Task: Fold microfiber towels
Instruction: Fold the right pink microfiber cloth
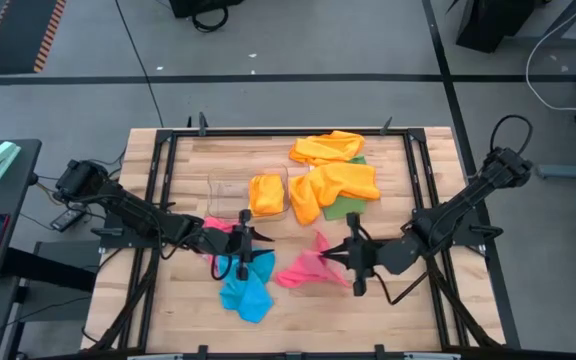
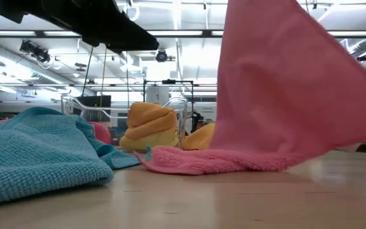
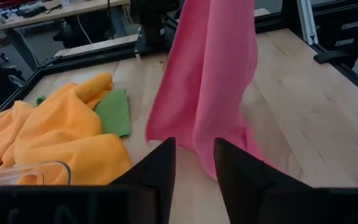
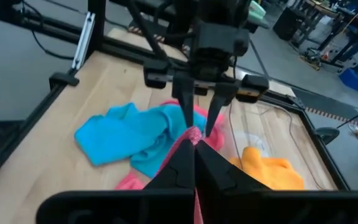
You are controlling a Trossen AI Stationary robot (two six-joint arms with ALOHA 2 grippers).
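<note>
My right gripper is shut on a pink towel at the table's middle front and holds it up. Most of the towel hangs; in the low view its lower edge lies on the table. My left gripper is open and empty. It points toward the hanging pink towel, just short of it. A blue towel lies crumpled on the table below the left gripper. A second pink cloth lies under the left arm. My right gripper pinches the pink towel at its raised top part between its two fingers, coming level from the table's right side. The towel hangs below the fingers in loose folds, its lower edge on the table. I cannot tell whether it holds one layer or several.
A clear plastic bin holding an orange towel stands behind the grippers. More orange towels and a green one lie at the back right. A black frame edges the table.
</note>
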